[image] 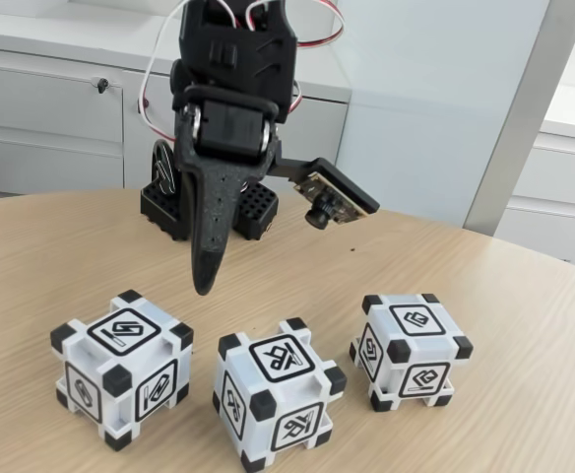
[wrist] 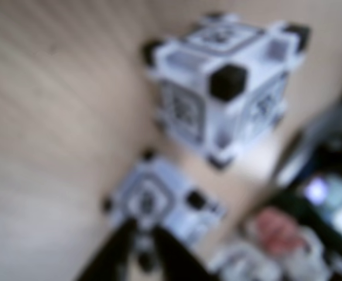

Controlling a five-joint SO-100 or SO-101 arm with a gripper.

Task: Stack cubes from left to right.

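Three cubes (image: 121, 367) (image: 280, 387) (image: 410, 348) sit apart in a row on the desk (image: 524, 325), looking light, stiff and smooth-sided, best pinched across opposite flat faces by the pincer (image: 205, 281) hovering above, seemingly pressed together.

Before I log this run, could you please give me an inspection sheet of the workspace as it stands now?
Surface: round-edged wooden table, bare between items.
Job's things: three cubes in a row in the fixed view, left cube, middle cube, right cube; all on the table, apart, none stacked.
Clutter: blurred pink, white and dark things past the cubes, at the wrist view's lower right.
Grippers: gripper hangs above the table behind the gap between the left and middle cubes, holding nothing; jaws look closed.
Cables: red and white wires loop around the arm's upper part.
Surroundings: white cabinets behind; wrist view is blurred.
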